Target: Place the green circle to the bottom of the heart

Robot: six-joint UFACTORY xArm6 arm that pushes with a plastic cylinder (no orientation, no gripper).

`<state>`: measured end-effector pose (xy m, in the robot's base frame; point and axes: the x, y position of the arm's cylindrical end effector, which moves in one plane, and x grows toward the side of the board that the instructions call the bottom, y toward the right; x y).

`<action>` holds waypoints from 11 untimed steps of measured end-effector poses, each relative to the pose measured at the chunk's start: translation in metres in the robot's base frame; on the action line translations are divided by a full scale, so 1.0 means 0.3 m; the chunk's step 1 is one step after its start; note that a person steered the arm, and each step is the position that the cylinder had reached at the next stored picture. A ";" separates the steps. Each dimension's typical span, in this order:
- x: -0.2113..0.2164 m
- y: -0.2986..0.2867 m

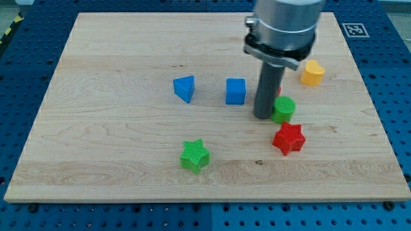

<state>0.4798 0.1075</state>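
The green circle lies right of the board's centre. My tip rests on the board against the circle's left side. The yellow heart lies above and to the right of the circle, clear of it. The rod and its grey mount come down from the view's top and hide the board just behind them. A sliver of something red shows at the rod's right edge, just above the circle; its shape is hidden.
A red star lies just below the green circle, nearly touching it. A blue cube sits just left of the rod, a blue triangle further left. A green star lies at the lower middle of the wooden board.
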 end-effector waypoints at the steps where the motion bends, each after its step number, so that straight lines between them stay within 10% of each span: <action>1: 0.000 0.092; 11: 0.016 0.657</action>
<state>0.4846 0.3046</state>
